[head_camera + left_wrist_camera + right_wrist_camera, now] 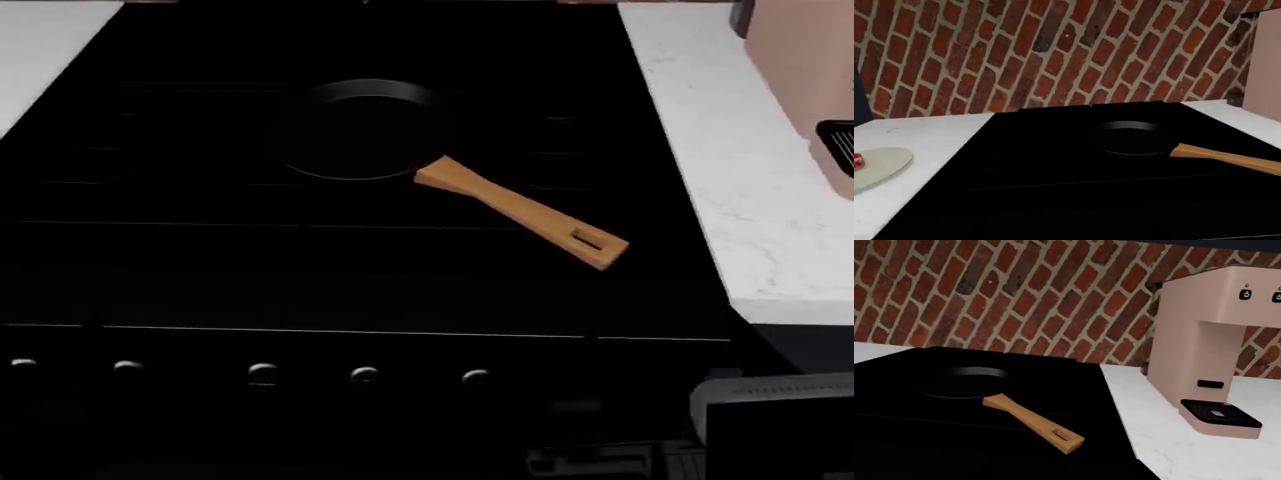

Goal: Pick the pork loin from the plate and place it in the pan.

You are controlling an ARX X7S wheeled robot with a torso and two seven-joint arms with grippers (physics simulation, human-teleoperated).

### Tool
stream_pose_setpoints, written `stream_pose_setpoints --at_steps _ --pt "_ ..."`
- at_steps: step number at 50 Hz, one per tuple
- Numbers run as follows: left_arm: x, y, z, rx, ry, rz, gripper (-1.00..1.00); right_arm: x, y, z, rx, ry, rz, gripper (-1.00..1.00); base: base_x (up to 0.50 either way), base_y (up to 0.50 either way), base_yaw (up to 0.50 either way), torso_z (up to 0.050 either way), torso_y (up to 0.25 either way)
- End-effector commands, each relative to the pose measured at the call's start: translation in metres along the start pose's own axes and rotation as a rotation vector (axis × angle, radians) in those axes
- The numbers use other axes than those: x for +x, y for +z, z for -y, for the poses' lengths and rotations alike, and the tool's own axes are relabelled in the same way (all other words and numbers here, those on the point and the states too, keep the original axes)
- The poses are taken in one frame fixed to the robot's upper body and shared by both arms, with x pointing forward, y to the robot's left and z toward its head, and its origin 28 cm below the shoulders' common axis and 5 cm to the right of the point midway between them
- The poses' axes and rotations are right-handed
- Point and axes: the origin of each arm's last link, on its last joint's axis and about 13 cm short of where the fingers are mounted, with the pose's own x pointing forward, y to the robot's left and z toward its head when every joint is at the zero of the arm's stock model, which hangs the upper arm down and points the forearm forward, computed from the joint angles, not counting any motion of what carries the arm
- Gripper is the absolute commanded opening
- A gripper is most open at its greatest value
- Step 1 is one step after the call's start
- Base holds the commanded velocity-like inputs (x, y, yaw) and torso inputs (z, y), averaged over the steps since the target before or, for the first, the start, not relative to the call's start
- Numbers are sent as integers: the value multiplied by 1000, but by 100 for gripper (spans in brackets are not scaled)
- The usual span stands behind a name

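Neither arm's fingers appear clearly in any of the three views, so whether they are spread, narrowed or holding anything cannot be told; the pork loin at least lies on its plate, not in a grip. Working outward from the left arm, its wrist camera catches the plate (pixel 879 165), a pale disc cut by the picture's edge, lying flat on the white tabletop (pixel 927 145) beside the black cooktop (pixel 1074 190). The pork loin (pixel 857 162) shows only as a red sliver with white flecks at that same edge, so its long axis and the way it points cannot be read. From the head camera the plate and the meat are out of sight altogether. The relation that matters: the meat lies off the cooktop's left side, on the left arm's side of the scene, so I judge the left arm the nearer one for the pick, though how far its fingers stand from the meat cannot be told. The pan (pixel 358 130) sits empty on the cooktop, its wooden handle (pixel 523 213) running out from the rim toward the robot's right and near side, slot at the free end. Further right stands a pink coffee machine (pixel 1211 345) on the tabletop.
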Motion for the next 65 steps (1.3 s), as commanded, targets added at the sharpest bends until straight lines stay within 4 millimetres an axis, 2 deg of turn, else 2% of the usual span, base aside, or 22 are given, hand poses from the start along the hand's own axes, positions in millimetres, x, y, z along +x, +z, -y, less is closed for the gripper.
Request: stream_pose_setpoints --at_steps 1,36,65 --pt "1 4 -2 -35 -13 32 100 -1 1 2 -2 -5 19 100 0 500 0 0 0" --pt "1 8 -1 -37 -22 38 100 -1 2 -2 -15 12 21 100 0 500 0 0 0" --pt "-3 2 0 -47 -19 24 100 -5 -2 -2 -31 9 15 100 -1 500 0 0 0"
